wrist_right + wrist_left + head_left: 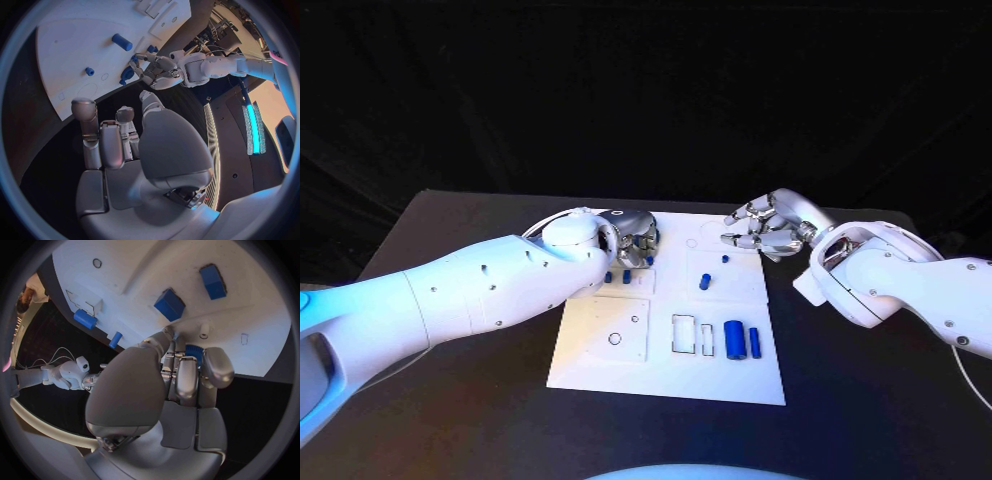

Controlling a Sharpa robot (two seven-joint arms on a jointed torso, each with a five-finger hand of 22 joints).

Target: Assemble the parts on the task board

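While my left hand [635, 243] sits low over the far left part of the task board [666, 375], its fingers [187, 377] are curled down together, and the left wrist view shows a small blue part [194, 350] just past the fingertips. I cannot tell whether the hand actually pinches that part or only touches it.

My right hand [764, 230] hovers at the board's far right corner. From the right wrist view its fingers [85, 116] are bent and slightly apart with nothing between them, above the dark table [44, 165] near the board's edge.

On the board itself I see a short blue part [707, 280] lying near a smaller one in the middle area, two small blue parts [617, 277] just beneath my left hand, and two long blue parts [744, 341] lying side by side at the near right, next to a small rectangular outline [685, 334]. A round outline [616, 339] marks the near left panel.
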